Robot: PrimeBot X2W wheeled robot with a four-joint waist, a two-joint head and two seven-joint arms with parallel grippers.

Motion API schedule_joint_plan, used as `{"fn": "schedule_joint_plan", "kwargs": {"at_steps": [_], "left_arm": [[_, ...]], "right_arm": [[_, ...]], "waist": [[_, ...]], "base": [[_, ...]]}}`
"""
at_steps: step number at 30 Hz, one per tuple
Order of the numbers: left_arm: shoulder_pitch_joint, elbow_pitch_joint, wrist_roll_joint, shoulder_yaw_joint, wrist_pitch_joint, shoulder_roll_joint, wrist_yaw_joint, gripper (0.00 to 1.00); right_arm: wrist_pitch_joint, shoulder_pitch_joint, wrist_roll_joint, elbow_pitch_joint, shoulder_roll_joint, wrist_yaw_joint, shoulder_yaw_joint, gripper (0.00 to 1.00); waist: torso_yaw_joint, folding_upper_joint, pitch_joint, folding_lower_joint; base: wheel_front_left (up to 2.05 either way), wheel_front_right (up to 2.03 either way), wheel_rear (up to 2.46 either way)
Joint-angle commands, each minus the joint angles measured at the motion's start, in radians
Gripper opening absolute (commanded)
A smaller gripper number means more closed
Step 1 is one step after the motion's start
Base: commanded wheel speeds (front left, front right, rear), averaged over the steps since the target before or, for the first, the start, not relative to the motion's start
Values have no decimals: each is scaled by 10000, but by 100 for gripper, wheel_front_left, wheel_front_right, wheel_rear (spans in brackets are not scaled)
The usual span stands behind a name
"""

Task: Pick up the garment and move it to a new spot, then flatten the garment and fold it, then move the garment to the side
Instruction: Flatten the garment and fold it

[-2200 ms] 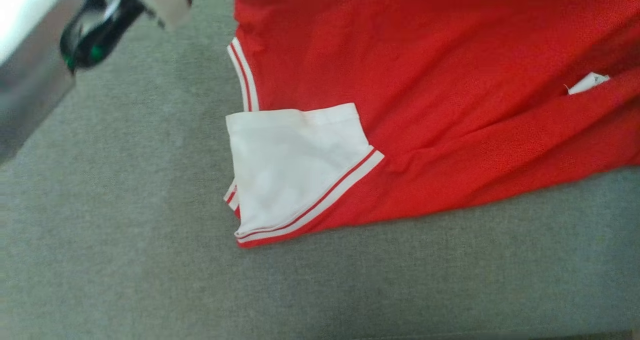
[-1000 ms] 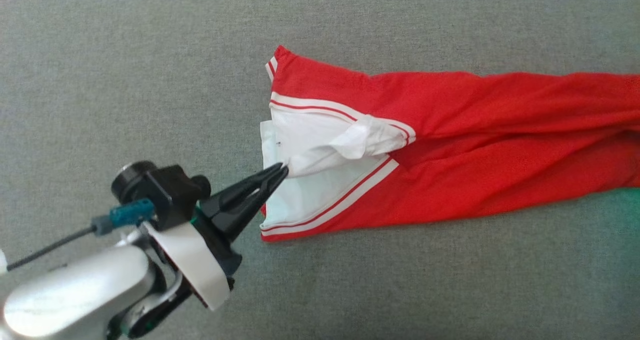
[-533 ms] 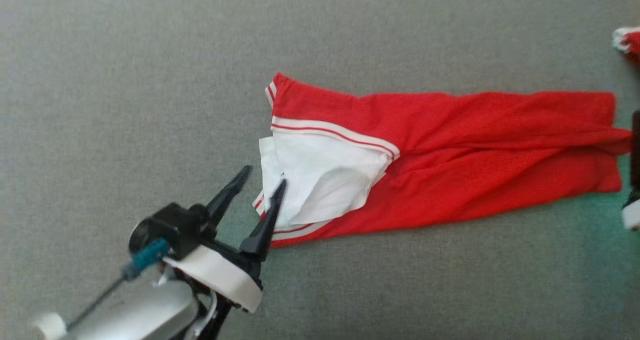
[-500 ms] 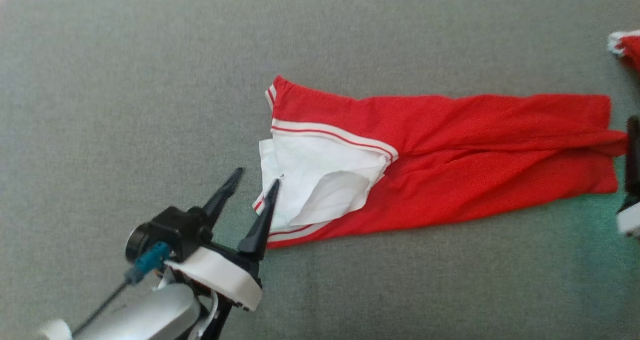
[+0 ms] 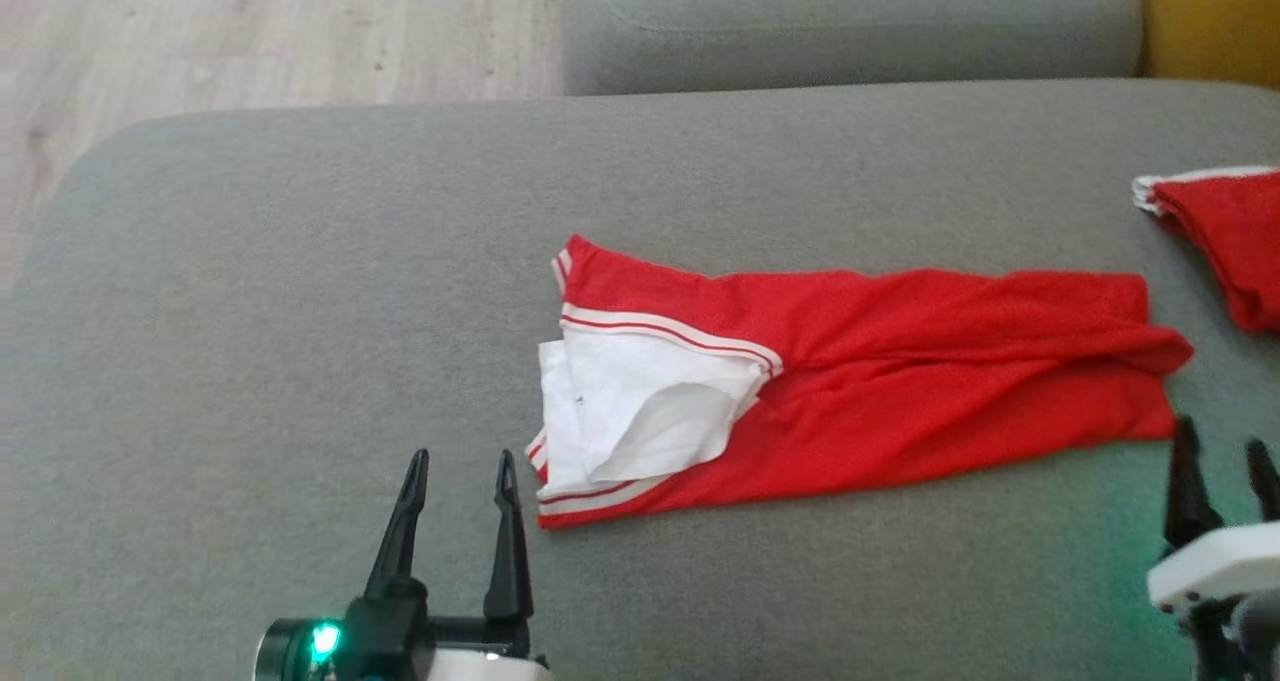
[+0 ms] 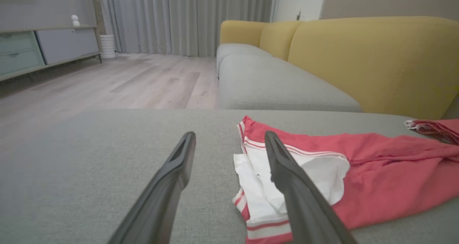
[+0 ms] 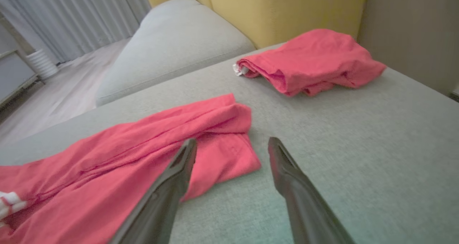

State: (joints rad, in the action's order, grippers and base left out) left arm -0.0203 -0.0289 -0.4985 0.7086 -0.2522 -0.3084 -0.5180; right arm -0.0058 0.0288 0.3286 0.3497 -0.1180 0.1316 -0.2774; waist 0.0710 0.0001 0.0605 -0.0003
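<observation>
Garment (image 5: 950,381): head view, lies long on sofa cushion (image 5: 300,261), left gripper (image 5: 461,456) and right gripper (image 5: 1220,433) near its ends, jaws released. Left wrist view: faces white-trimmed end. Right wrist view: faces red hem; soft, light, likely best pinched at corners.

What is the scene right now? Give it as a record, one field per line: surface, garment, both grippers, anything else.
surface: grey sofa seat
garment: red garment, lying in a long, wrinkled strip, with a white sleeve on top at its left end
left: left gripper, jaws open, holding nothing, beside the sleeve end, not touching
right: right gripper, jaws open, holding nothing, near the garment's other end
other: second red garment, bundled, lying apart to the right
stage: partly folded, not yet moved aside
</observation>
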Motion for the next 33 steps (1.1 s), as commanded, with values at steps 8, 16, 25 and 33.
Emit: {"fn": "schedule_joint_plan", "kwargs": {"at_steps": [8, 16, 25, 33], "left_arm": [[637, -651, 1632, -1287, -94, 584, 534, 100], [656, -697, 2404, -1646, -95, 1095, 1316, 100], [795, -446, 2515, -2242, -95, 1822, 1984, 100], [881, -334, 2837, -2771, -95, 2199, 2609, 100]], "right_arm": [[436, 1922, -1669, 1217, 143, -9, -2066, 100], [1074, 3777, -2907, 2687, -208, -9, -3664, 100], [1162, 4239, -3520, 3965, 86, -9, -4595, 100], [1294, 4250, -3299, 4565, 268, -9, -4526, 75]], "waist": [[836, -1, 116, 3], [1373, -1, 755, 3], [1326, -1, 887, 3], [1191, -1, 832, 3]], "base": [[0, 0, 0], [0, 0, 0], [0, 0, 0], [0, 0, 0]]}}
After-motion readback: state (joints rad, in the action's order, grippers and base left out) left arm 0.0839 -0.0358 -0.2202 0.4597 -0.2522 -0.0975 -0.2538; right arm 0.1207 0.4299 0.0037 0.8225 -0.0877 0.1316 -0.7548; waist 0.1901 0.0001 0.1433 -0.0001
